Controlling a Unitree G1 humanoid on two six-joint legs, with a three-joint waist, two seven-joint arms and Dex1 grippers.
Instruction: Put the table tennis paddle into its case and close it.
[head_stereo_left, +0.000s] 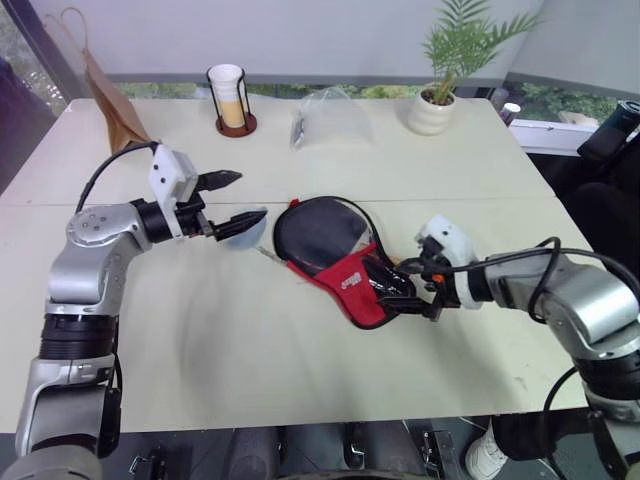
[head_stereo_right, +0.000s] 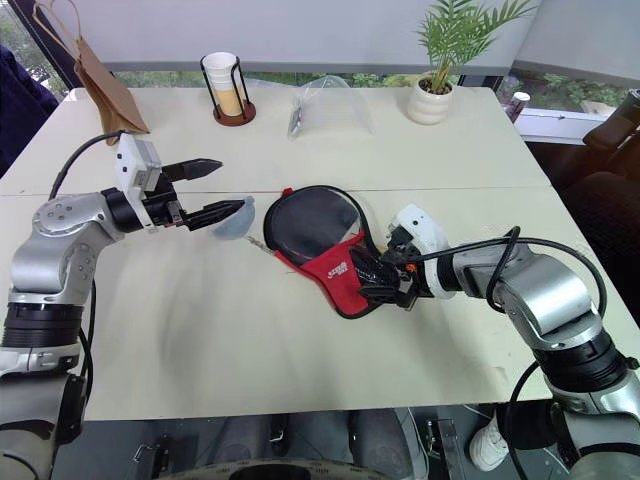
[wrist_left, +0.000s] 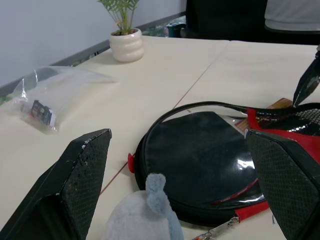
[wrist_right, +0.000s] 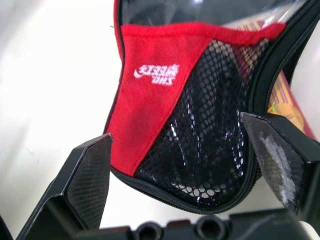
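The case (head_stereo_left: 352, 283) lies flat in the middle of the table, its red lower panel and black mesh pocket (wrist_right: 210, 130) towards my right arm. Its upper flap lies flat. Inside it lies the table tennis paddle (wrist_left: 200, 150), glossy black face up, with a bit of tan handle (wrist_left: 280, 104) showing by the red panel. My right gripper (head_stereo_left: 392, 290) is open just above the case's mesh end, fingers apart and holding nothing. Left of the case, my left gripper (head_stereo_left: 248, 196) hangs open and empty, pointing level at it over a grey fuzzy pouch (head_stereo_left: 238, 232).
A cup in a wire holder (head_stereo_left: 230, 98), a clear plastic bag (head_stereo_left: 330, 115) and a potted plant (head_stereo_left: 435, 100) stand along the far side. A brown paper bag (head_stereo_left: 110, 100) leans at the far left. A seam crosses the table (head_stereo_left: 500, 200) behind the case.
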